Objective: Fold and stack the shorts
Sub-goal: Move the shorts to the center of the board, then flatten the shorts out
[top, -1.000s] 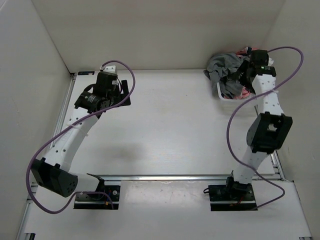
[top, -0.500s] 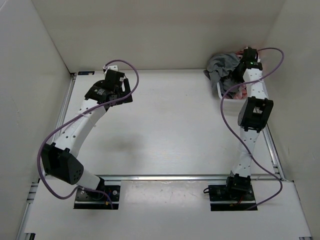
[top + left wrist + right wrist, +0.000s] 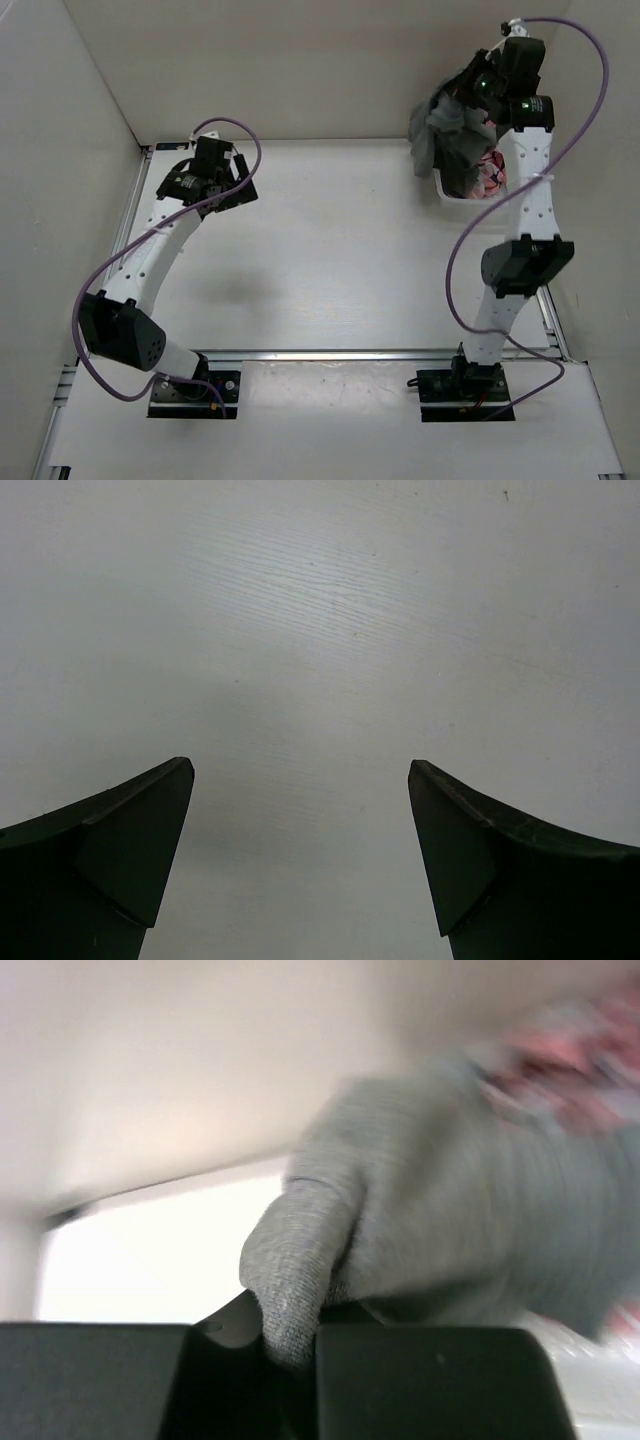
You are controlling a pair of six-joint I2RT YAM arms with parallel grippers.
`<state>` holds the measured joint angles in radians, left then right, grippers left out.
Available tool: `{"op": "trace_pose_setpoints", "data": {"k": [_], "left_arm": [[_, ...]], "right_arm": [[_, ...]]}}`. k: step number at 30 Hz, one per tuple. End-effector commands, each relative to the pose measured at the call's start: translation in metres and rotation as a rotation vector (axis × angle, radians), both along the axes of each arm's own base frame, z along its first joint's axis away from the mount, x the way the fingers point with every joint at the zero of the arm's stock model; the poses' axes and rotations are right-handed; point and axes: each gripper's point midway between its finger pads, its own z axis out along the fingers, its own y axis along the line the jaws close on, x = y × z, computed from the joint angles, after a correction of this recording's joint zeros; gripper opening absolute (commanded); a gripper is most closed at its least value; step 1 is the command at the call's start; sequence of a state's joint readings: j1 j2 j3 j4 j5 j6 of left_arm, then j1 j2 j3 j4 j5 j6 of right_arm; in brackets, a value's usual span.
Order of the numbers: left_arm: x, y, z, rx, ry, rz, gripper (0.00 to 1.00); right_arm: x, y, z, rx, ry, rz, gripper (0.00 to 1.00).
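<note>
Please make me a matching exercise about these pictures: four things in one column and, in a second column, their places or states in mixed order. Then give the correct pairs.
Things
1. left gripper
2. right gripper
3. grey shorts
4. pink cloth

Places or states
A. lies in the white basket
B. shut on fabric
C. open above the table
D. hanging in the air from a gripper

Pairs: 1-C, 2-B, 3-D, 4-A
</note>
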<state>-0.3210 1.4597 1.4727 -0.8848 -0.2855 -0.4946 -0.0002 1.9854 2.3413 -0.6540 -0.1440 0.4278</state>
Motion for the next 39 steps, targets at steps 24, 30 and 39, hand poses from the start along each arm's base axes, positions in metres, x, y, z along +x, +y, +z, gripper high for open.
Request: {"op": "trace_pose_setpoints", "data": {"k": [24, 30, 39], "left_arm": [[-0.073, -0.016, -0.029, -0.227, 0.179, -0.036, 0.99], [-0.100, -0.075, -0.093, -0.297, 0.340, -0.116, 1.00], [-0.085, -0.112, -0.176, -0.133, 0.511, -0.191, 1.00]], "right_arm": [[-0.236, 0.093, -0.175, -0.232, 0.506, 0.314, 0.83], [-0.266, 0.093, -0.196, -0.078, 0.533, 0.268, 0.75], [-0.278, 0.114, -0.256, 0.064, 0.696, 0.304, 0.81]]}}
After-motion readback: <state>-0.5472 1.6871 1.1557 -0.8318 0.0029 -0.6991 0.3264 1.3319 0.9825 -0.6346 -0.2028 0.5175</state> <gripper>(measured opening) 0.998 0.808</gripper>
